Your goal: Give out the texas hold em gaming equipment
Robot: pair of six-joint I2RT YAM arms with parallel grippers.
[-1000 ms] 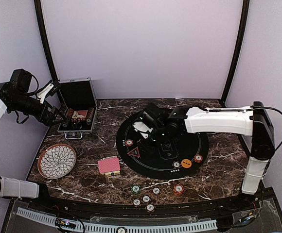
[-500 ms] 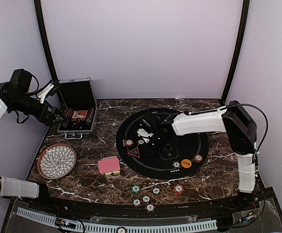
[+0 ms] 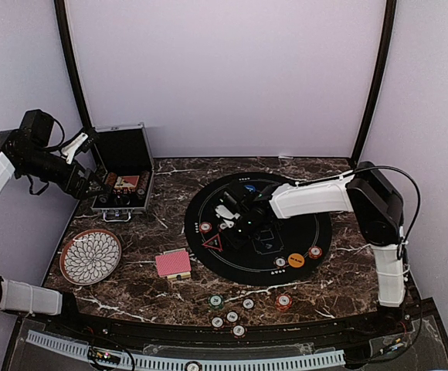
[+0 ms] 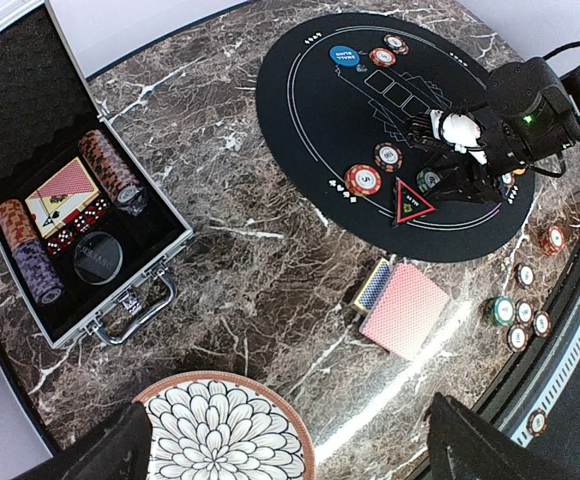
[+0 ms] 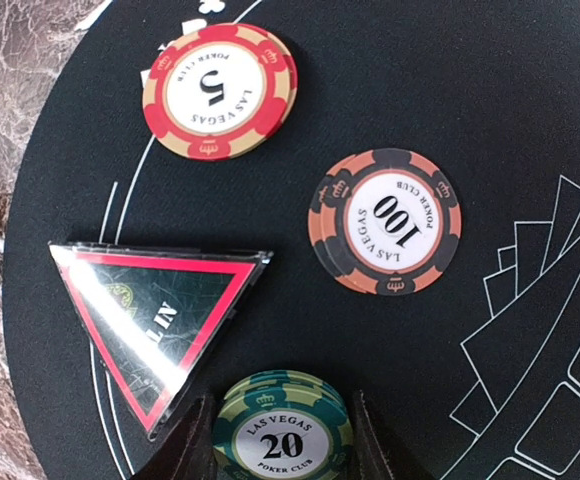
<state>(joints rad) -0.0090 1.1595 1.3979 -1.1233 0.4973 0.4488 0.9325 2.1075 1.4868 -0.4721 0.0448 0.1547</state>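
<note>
Green 20 chip (image 5: pixel 282 428) | held in right gripper (image 5: pixel 282 445) | left gripper (image 4: pixel 290 450) wide open | case (image 4: pixel 120 292) holds chip stacks (image 4: pixel 110 168), cards (image 4: pixel 65 185)

The dark marble table (image 3: pixel 347 267) carries a round black mat (image 3: pixel 305 224) at centre, a silver case (image 3: pixel 120 148) upper left, a patterned plate (image 3: pixel 90 256) lower left, red-backed cards (image 3: pixel 173 263) beside it, and loose chips (image 3: pixel 232 315), perhaps six, along the bottom.

Bright, even light, sharp focus, with glare streaking the marble table (image 4: pixel 370 410).
</note>
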